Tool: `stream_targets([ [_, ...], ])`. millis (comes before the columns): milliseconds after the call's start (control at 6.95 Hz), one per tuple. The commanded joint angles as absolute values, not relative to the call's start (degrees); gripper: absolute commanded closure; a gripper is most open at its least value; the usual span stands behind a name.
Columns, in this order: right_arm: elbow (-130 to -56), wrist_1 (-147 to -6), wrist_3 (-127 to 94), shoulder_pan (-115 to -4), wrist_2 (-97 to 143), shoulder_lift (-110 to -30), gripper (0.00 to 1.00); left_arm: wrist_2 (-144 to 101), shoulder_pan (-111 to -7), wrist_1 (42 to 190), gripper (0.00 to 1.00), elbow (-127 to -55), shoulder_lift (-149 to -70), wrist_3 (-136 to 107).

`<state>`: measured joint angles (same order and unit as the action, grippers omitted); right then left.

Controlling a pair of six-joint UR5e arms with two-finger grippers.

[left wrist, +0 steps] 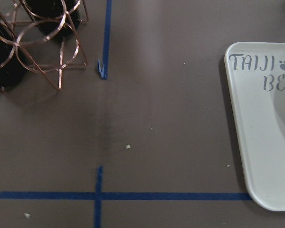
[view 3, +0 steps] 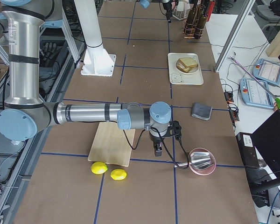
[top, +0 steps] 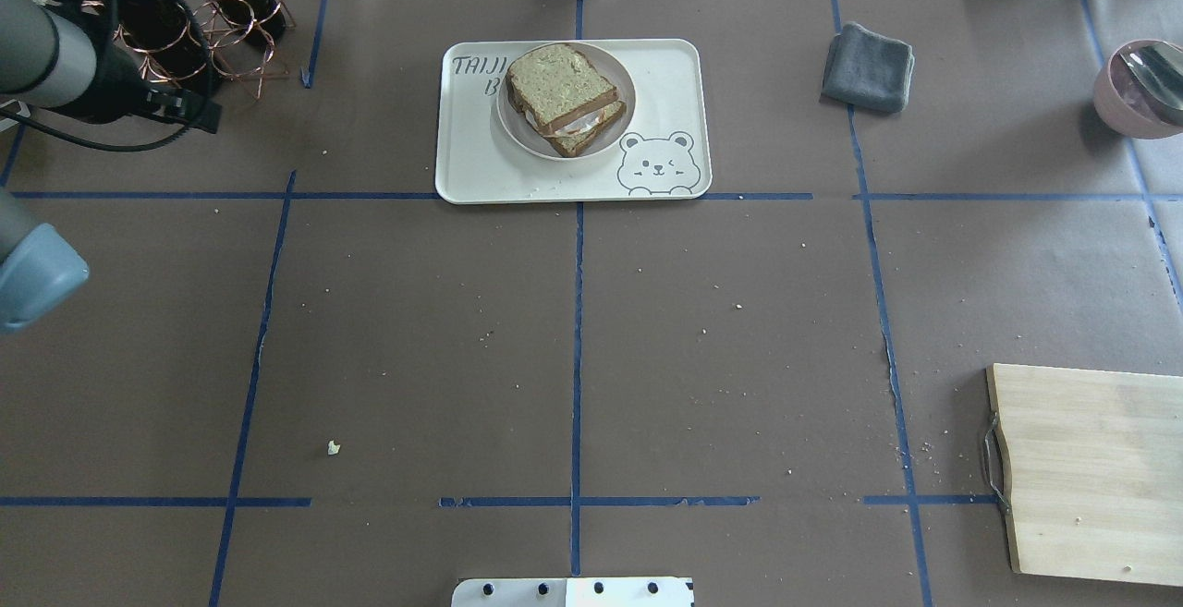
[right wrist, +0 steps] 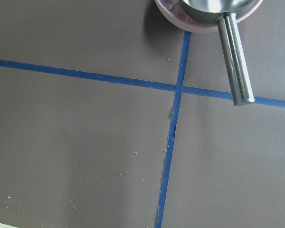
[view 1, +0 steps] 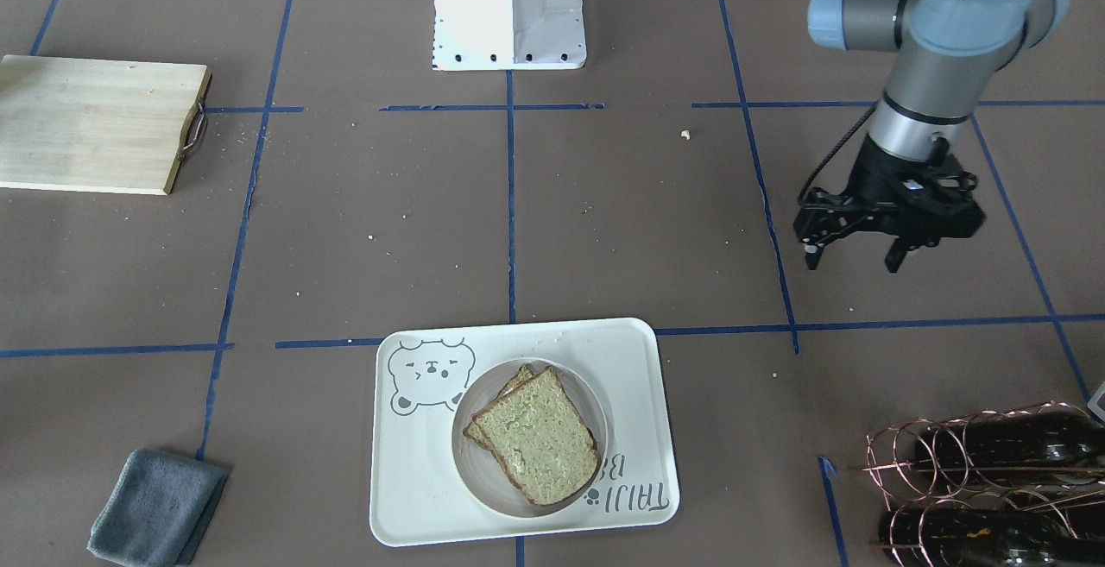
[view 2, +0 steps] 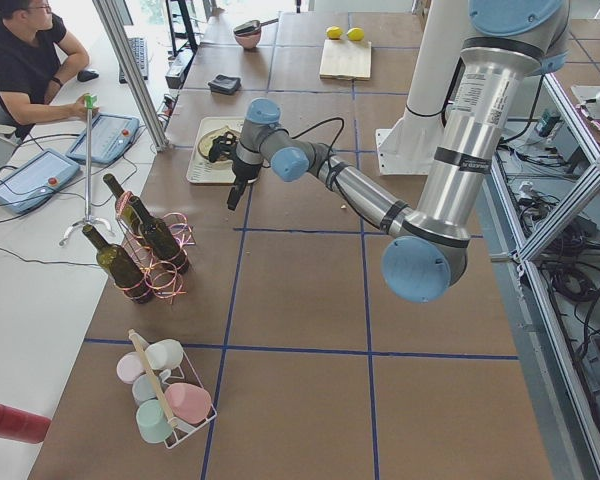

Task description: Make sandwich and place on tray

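Your sandwich sits on a small round plate on the tray, at the middle of the surface's edge opposite the robot. The left arm's jaws hang spread and empty above the surface toward its far left corner, well apart from the tray. The right arm reaches near the right edge; its jaws stand open. The sandwich looks porous, pale greenish-tan with dark brown crust, and a sliver of egg shows at its seam. The tray is smooth, cream and round-cornered, with a raised rim and a grey bear face.
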<state>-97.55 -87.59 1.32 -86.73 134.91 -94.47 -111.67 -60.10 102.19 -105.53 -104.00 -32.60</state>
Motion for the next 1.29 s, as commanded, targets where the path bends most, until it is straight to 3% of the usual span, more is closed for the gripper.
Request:
stream_targets([
  [0,-96.51,-87.54,1.32,-88.41,134.91,-94.57,0.0,-118.02,-72.19,101.0,0.0,-104.59,-99.25,-11.7],
  [288,-95.8,-87.54,0.79,-89.56,135.35,-94.13,0.0,-126.42,-80.64,95.99,0.0,-102.31,-97.31,-3.17],
  [863,-96.5,-87.45,0.53,-89.74,135.62,-94.22,0.0,-129.46,-84.61,96.51,0.0,-97.57,-92.73,-3.08],
  [1151,-96.24,-87.54,0.44,-89.74,135.52,-94.22,0.0,-129.29,-87.18,86.2,0.0,-97.12,-92.89,-3.16],
])
